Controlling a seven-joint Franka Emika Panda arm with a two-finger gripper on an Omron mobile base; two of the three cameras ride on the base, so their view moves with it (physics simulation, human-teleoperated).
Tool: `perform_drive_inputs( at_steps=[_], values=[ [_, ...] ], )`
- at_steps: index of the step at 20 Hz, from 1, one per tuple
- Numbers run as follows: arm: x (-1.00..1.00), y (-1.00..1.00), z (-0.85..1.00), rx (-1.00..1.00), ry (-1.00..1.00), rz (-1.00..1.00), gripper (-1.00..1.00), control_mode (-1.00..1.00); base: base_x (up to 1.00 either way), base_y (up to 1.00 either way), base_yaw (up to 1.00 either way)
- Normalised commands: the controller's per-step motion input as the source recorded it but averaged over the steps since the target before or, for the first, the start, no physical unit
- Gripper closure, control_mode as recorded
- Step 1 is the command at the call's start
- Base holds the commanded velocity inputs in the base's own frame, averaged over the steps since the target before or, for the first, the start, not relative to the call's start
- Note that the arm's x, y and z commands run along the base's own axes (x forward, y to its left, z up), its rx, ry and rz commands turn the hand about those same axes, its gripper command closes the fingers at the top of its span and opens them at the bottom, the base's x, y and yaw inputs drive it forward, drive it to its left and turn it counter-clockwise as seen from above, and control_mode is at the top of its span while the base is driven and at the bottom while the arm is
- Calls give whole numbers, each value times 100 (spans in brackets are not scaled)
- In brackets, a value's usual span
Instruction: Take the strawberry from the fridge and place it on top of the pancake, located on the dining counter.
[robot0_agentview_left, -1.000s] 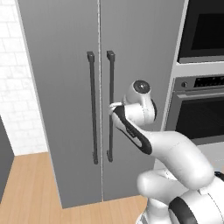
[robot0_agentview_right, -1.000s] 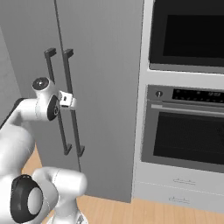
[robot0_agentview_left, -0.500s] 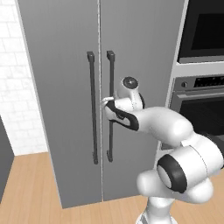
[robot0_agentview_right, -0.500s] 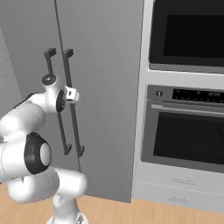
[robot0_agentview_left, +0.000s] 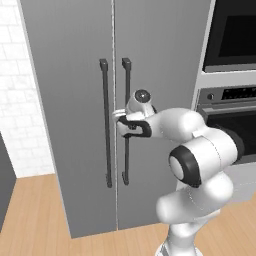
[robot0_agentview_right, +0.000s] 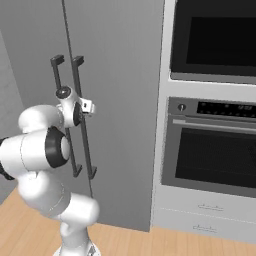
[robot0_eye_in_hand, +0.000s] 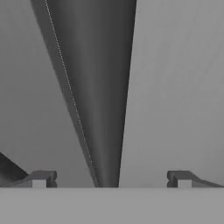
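The fridge (robot0_agentview_left: 70, 100) (robot0_agentview_right: 120, 70) stands with both grey doors shut. My gripper (robot0_agentview_left: 120, 121) (robot0_agentview_right: 90, 106) is open at mid height of the right door's dark bar handle (robot0_agentview_left: 126, 85) (robot0_agentview_right: 79, 75). In the hand view that handle (robot0_eye_in_hand: 103, 87) runs up between my two fingertips (robot0_eye_in_hand: 41, 178), and neither of them touches it; my gripper (robot0_eye_in_hand: 110, 178) holds nothing. The left door's handle (robot0_agentview_left: 105, 125) (robot0_agentview_right: 57, 72) is just beside it. The strawberry, the pancake and the dining counter are out of view.
A black-fronted built-in oven (robot0_agentview_left: 232, 117) (robot0_agentview_right: 215, 150) sits right of the fridge, with a second dark oven window (robot0_agentview_right: 215, 42) above it and white drawers (robot0_agentview_right: 205, 220) below. A white brick wall (robot0_agentview_left: 17, 100) lies to the left. The floor (robot0_agentview_left: 35, 220) is wood.
The arm has stretched forward and brought the hand left, from in front of the right door up to its handle. The jaws have stayed open.
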Motion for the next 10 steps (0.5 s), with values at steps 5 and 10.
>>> perform_drive_inputs(
  at_steps=[5, 10],
  values=[
    [50, 4, -34, 0, -15, 0, -100, -100, 0, 0, 0],
    [67, 8, -30, 0, -13, -2, -100, -100, 0, 0, 0]
  ],
)
